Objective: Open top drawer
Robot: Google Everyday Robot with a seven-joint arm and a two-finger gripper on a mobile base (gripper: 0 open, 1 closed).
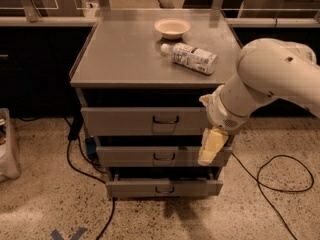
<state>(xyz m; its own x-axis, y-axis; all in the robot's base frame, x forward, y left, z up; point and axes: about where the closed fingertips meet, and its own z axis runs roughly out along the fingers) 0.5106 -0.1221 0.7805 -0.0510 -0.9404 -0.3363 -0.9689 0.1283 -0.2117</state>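
The top drawer [130, 120] is the widest grey metal front of three, just under the cabinet top, with a small dark wire handle [165, 120] at its centre. It sits nearly flush, and I see no tray. My gripper [210, 147], with cream-coloured fingers pointing down, hangs in front of the right end of the drawer fronts. It is just below the top drawer's right end and well right of the handle. It holds nothing that I can see.
A middle drawer [125, 156] and a bottom drawer [130, 188] sit below, each with a like handle. On the cabinet top [120, 54] stand a small bowl [172, 28] and a lying bottle [191, 57]. Black cables [280, 179] trail on the floor on both sides.
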